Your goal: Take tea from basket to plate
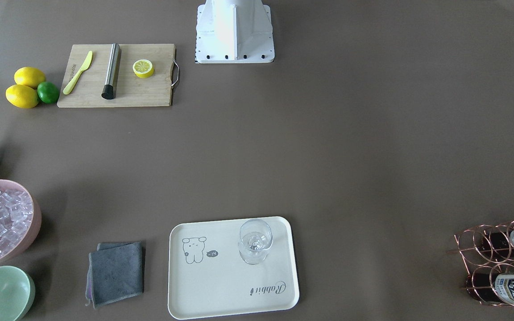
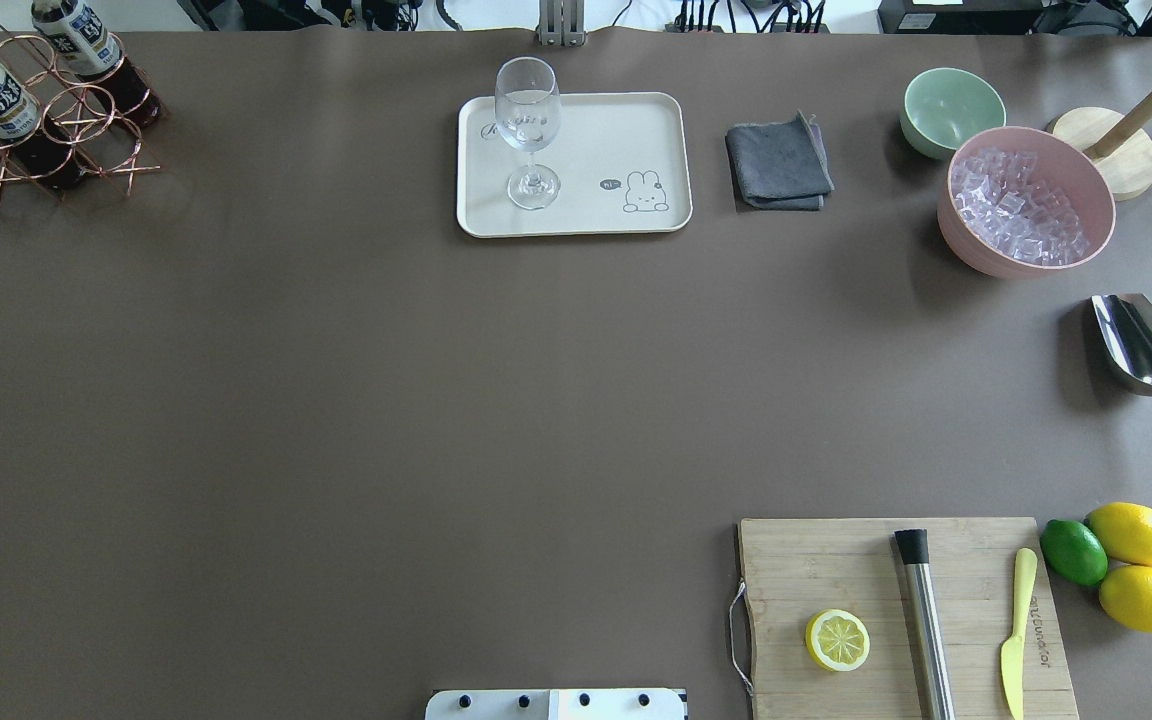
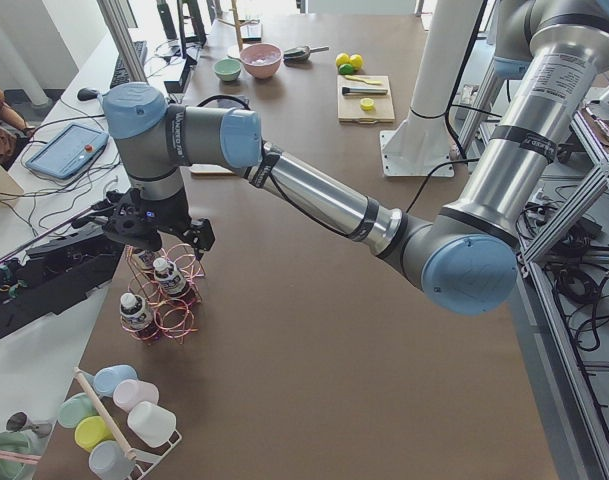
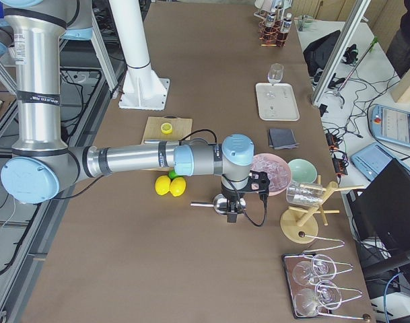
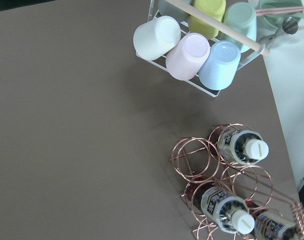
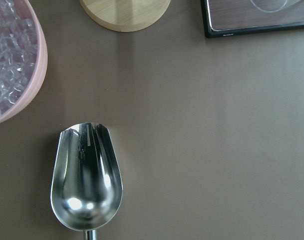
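The basket (image 1: 484,249) is a copper wire rack at the table's end, also in the overhead view (image 2: 86,130) and the left wrist view (image 5: 196,160). Three tea bottles stand in it: one (image 5: 244,147), a second (image 5: 226,210) and a third (image 5: 276,227) at the frame's edge. The plate (image 1: 234,285), a cream tray with a cartoon drawing, carries only a stemmed glass (image 1: 255,240). My left gripper (image 3: 156,243) hangs just above the basket (image 3: 169,300); it is open. My right gripper (image 4: 232,214) hovers over a metal scoop (image 6: 87,185); whether it is open is unclear.
A pink bowl of ice (image 2: 1026,200), a green bowl (image 2: 951,110) and a grey cloth (image 2: 778,162) lie beside the plate. A cutting board (image 2: 906,620) holds a lemon half, a muddler and a knife. A rack of coloured cups (image 5: 191,37) stands near the basket.
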Controlling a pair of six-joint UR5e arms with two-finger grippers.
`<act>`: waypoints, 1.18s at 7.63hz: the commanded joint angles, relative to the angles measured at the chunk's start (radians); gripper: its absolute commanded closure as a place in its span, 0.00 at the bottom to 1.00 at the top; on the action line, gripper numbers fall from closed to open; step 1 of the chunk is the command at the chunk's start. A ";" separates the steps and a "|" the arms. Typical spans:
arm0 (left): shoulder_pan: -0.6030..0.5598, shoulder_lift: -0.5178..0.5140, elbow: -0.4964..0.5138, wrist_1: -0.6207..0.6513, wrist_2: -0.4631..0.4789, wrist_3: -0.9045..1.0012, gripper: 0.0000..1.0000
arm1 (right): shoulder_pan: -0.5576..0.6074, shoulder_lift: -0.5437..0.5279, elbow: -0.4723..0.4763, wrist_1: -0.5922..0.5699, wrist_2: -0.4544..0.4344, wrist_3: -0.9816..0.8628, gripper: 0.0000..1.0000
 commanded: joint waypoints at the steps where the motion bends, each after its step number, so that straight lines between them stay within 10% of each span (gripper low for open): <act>1: 0.019 -0.152 0.280 -0.125 0.005 -0.119 0.01 | -0.002 0.001 -0.001 0.000 0.001 0.000 0.00; 9: 0.139 -0.225 0.440 -0.385 0.025 -0.424 0.02 | 0.006 -0.007 0.025 -0.003 0.011 0.000 0.00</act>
